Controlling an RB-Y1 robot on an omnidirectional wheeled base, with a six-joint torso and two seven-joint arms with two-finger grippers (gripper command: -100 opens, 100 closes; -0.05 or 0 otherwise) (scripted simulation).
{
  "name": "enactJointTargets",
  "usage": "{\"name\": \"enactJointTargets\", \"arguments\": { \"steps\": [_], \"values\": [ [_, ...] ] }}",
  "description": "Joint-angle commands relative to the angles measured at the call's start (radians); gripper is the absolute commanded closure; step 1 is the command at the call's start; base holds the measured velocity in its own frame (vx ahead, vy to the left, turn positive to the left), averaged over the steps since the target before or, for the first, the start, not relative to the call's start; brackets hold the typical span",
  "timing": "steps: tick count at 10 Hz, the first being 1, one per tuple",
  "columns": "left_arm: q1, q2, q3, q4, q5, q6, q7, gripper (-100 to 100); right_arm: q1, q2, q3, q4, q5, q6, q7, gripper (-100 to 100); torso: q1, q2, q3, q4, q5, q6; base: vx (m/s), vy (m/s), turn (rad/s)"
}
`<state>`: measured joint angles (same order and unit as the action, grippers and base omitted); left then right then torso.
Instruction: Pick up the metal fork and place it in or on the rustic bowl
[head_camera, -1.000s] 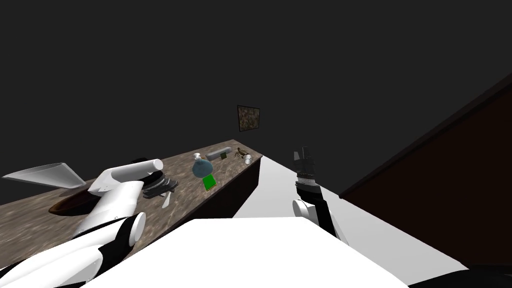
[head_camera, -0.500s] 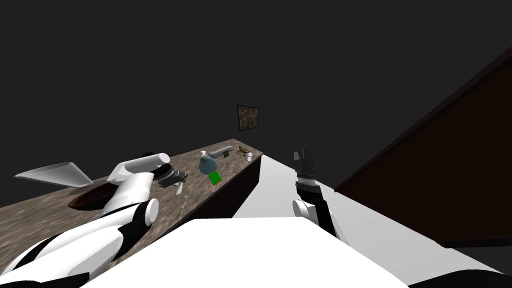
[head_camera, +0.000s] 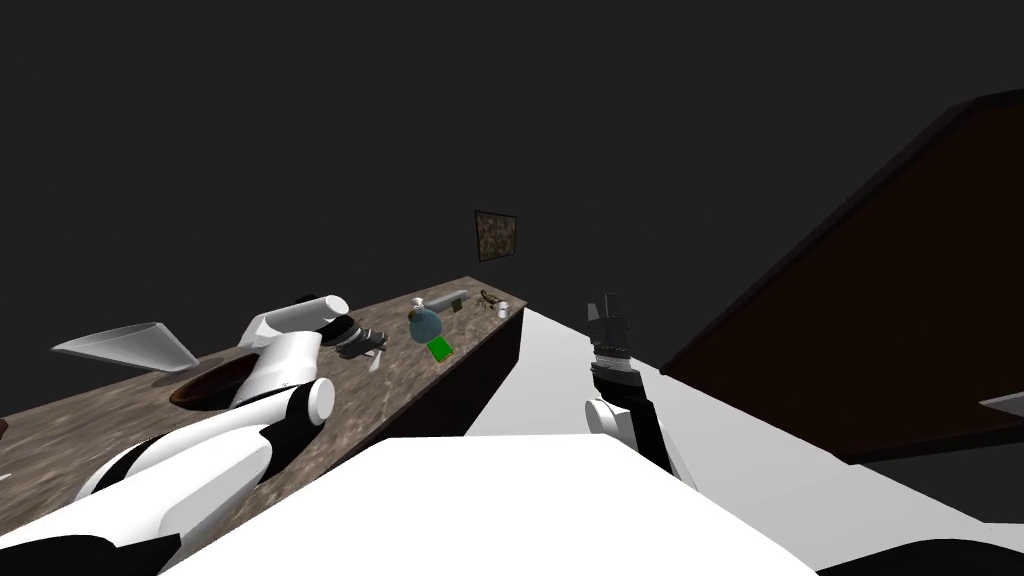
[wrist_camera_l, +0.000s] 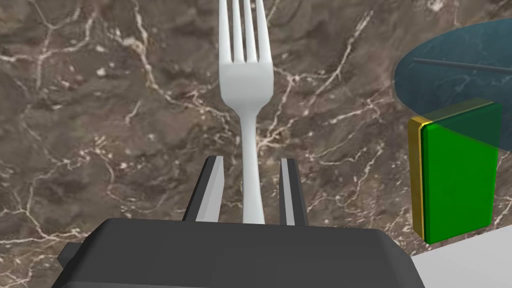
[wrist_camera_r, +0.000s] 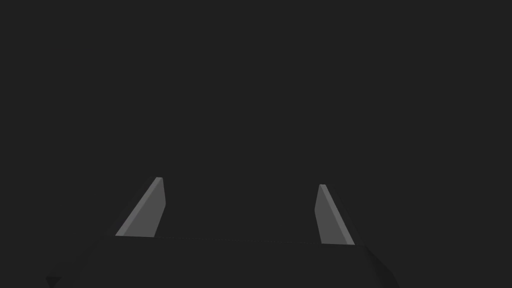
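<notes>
Left gripper (wrist_camera_l: 251, 160) pinches the fork (wrist_camera_l: 246, 75) by its handle, tines projecting above the marbled counter (wrist_camera_l: 100, 125). Brown bowl (head_camera: 205, 388) lies beside the forearm — carry level, release low over its hollow. Right gripper (wrist_camera_r: 240, 182) spread, idle.

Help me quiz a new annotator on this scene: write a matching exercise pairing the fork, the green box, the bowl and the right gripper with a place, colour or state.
Things:
1 fork
2 green box
3 bowl
4 right gripper

Matches:
A open
B dark brown
C between the left gripper's fingers
D next to the blue flask

Pairs: 1-C, 2-D, 3-B, 4-A.
</notes>
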<state>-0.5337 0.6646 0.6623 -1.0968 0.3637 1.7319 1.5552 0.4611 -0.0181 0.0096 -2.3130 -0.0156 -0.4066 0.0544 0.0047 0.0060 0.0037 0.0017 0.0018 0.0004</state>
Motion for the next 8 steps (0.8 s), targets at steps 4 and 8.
{"name": "enactJointTargets", "arguments": {
  "steps": [4,8],
  "values": [
    [-0.120,0.008,0.010,0.105,0.015,-0.036,-0.021,100,0.000,0.000,0.000,0.000,0.000,0.000,0.000,0,0.001,0.002,0.001,0.000,0.000,0.000,-0.105,0.079,-0.072],
    [-0.183,0.026,0.038,0.169,0.017,-0.096,-0.039,100,0.000,0.000,0.000,0.000,0.000,0.000,0.000,0,0.002,0.002,0.002,0.001,0.000,-0.001,-0.116,0.104,-0.102]
  ]
}}
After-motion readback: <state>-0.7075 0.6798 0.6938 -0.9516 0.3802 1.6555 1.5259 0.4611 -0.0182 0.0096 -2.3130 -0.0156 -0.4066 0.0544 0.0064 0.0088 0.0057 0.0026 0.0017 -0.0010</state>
